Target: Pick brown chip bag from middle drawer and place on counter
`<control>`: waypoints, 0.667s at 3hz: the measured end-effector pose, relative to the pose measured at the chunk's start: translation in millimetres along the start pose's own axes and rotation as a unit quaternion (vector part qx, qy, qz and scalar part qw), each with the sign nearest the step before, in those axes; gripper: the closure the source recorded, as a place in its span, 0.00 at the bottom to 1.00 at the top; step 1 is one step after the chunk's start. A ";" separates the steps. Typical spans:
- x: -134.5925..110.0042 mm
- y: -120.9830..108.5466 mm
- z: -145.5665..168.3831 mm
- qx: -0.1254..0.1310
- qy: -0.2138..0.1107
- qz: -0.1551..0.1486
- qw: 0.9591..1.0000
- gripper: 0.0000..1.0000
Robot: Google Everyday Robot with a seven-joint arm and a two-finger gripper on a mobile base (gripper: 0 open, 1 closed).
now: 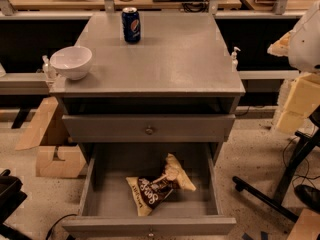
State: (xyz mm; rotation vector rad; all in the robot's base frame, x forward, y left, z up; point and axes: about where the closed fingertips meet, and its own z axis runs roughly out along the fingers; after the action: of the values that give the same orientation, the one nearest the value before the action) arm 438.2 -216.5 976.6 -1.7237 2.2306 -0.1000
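The brown chip bag (pixel 157 186) lies crumpled on the floor of the open middle drawer (pixel 105 184), right of its middle, with one cream end pointing up and back. The drawer is pulled out toward me, and its front panel with a small knob is at the bottom edge. The drawer above it is slightly open. The grey counter (pixel 165 59) is the cabinet's top. My gripper is in view. Its white body and cream fingers show at the right edge, level with the counter.
A blue soda can (pixel 131 25) stands at the back of the counter and a white bowl (pixel 71 61) at its left edge. Small pump bottles (pixel 234 58) stand at both sides. Cardboard boxes (pixel 55 154) lie on the floor to the left, and black stand legs (pixel 270 194) to the right.
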 end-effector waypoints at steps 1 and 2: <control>0.0 0.0 0.1 0.000 0.000 0.000 1.000 0.00; -5.8 4.2 24.7 0.002 -0.027 -0.005 1.000 0.00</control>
State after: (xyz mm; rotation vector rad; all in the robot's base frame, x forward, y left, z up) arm 442.7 -206.5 953.4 -1.7164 2.1812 -0.0582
